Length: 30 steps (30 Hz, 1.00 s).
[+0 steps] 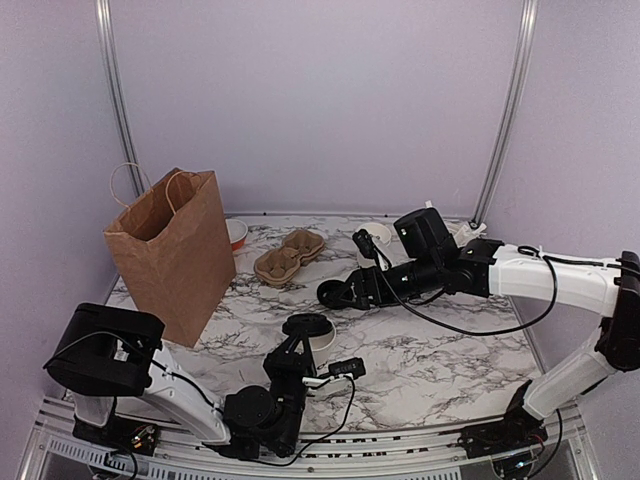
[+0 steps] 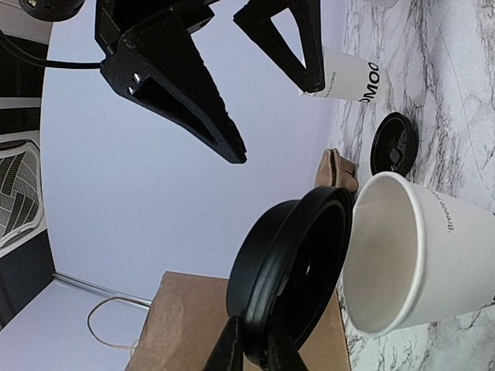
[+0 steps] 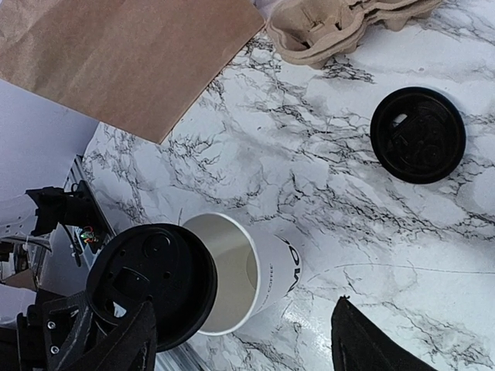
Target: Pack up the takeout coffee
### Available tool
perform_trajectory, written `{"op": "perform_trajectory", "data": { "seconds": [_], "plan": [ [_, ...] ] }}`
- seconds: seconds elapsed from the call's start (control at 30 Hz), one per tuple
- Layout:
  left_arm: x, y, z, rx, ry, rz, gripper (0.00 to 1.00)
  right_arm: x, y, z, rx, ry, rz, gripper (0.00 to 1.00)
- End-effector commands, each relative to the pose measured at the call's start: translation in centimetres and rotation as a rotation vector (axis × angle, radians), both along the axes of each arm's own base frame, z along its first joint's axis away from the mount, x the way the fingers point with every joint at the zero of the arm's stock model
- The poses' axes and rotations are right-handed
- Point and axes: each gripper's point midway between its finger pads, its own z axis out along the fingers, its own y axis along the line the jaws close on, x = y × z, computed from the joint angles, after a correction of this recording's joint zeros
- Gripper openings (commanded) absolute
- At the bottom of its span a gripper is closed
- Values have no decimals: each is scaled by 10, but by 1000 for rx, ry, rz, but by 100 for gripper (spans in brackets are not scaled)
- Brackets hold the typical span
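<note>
The far white cup point(image 2: 352, 76) reads "OMOO" (partly hidden); the near cup's point(image 2: 433, 270) small print is only partly readable.

The right arm point(image 1: 520, 275) lies straight across mid-table from the right, and that bars the reach to the far right corner. The paper bag point(image 1: 170, 260) walls the left. Centre's crowded: open cup point(image 3: 232, 270) with a tilted lid point(image 2: 294, 270) at its rim, loose lid point(image 3: 418, 133) just beyond, carrier tray point(image 1: 290, 255) farther back. Bare marble point(image 1: 440, 365) near right.
</note>
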Motion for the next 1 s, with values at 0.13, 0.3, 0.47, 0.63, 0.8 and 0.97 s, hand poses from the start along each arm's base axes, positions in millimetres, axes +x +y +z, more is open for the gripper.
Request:
{"op": "perform_trajectory", "data": {
  "seconds": [0.13,0.3,0.47,0.63,0.8,0.97],
  "plan": [
    [-6,-1,7,-149,16,5,11,-2,6,-1,12,-6,11,74],
    [-6,-1,2,-139,16,6,14,-3,6,-1,11,-6,13,74],
    [-6,0,1,-140,19,13,18,-2,6,-2,9,-7,12,74],
    [-6,3,0,-144,25,24,26,-2,6,-4,5,-2,12,74],
    [-9,9,0,-155,36,37,38,-2,5,-6,0,1,12,74],
    [-10,17,0,-176,51,63,44,-2,6,-6,-1,0,12,74]
  ]
}}
